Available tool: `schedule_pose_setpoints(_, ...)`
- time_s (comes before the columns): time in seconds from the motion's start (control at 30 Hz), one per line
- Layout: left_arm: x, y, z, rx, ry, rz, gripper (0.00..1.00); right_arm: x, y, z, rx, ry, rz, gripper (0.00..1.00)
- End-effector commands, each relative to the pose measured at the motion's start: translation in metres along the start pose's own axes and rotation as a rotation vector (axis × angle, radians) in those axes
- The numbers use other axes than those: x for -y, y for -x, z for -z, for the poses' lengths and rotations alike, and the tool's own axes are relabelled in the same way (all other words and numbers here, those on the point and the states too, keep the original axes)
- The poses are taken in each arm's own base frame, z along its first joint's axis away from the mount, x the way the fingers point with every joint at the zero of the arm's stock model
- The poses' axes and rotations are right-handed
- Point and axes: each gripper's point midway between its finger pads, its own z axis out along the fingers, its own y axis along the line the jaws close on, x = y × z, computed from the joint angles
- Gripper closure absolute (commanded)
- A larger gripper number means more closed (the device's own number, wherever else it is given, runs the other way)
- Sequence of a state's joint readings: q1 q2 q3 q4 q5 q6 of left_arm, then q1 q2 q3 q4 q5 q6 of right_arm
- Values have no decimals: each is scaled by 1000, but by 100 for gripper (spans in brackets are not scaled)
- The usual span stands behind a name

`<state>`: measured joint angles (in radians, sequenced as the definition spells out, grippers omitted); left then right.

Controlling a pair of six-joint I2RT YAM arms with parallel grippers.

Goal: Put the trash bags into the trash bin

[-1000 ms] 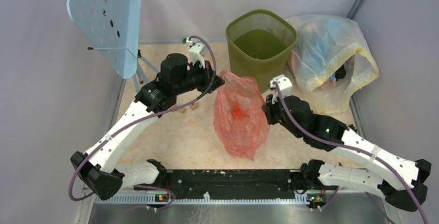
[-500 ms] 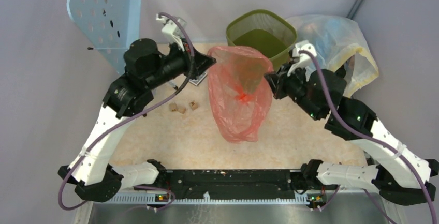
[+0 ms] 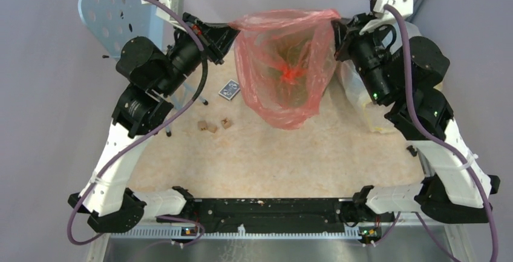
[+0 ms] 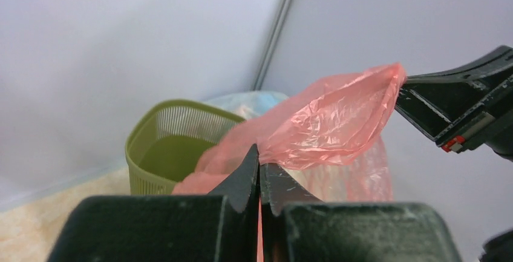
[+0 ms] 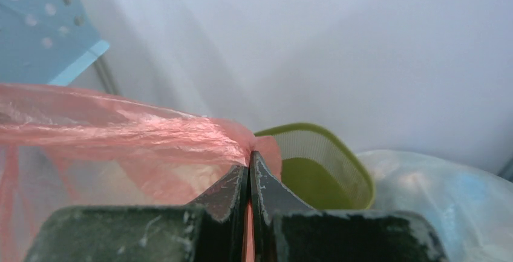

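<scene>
Crinkly glossy plastic trash bag (image 3: 284, 74), matt mesh plastic bin (image 4: 158, 153)

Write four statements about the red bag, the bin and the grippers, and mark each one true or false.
1. The left gripper and the right gripper each pinch the rim of the red bag. True.
2. The red bag lies flat on the table. False: it hangs between the two grippers, lifted above the table.
3. The green bin stands upright. True.
4. The right gripper holds the green bin's rim. False: it holds only the red bag.
</scene>
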<state>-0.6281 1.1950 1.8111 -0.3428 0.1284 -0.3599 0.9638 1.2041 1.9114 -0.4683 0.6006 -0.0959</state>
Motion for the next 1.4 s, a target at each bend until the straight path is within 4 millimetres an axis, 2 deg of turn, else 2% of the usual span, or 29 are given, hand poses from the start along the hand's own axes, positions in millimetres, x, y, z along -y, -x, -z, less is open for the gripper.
schedule_pose_setpoints(0.0,-8,26,-29,150,18,-22,100,35,41,-15,128,-152,54,100)
schedule_pose_setpoints(0.1,-11,30,-46,182,19,-46,100,54,47,-33,139,-208,69,100)
schedule_pose_setpoints(0.23,-20,43,-67,248,45,-96,100,70,45,-61,142,-223,67,100)
schedule_pose_setpoints(0.3,-26,50,-77,288,69,-113,100,78,48,-70,164,-233,68,100)
schedule_pose_setpoints(0.47,-25,65,-103,354,38,-138,100,100,63,-88,219,-242,34,100)
schedule_pose_setpoints(0.63,-20,88,-108,431,20,-145,100,112,78,-100,264,-227,21,100)
schedule_pose_setpoints(0.8,-20,97,-111,482,10,-152,100,122,88,-105,306,-238,29,100)
schedule_pose_setpoints(0.87,-21,93,-117,473,-9,-160,100,125,87,-107,310,-240,25,100)
schedule_pose_setpoints(1.13,-56,76,-141,417,33,-151,100,133,61,-132,262,-223,-16,100)
schedule_pose_setpoints(1.37,-101,34,-157,314,67,-83,100,148,20,-152,185,-237,-39,100)
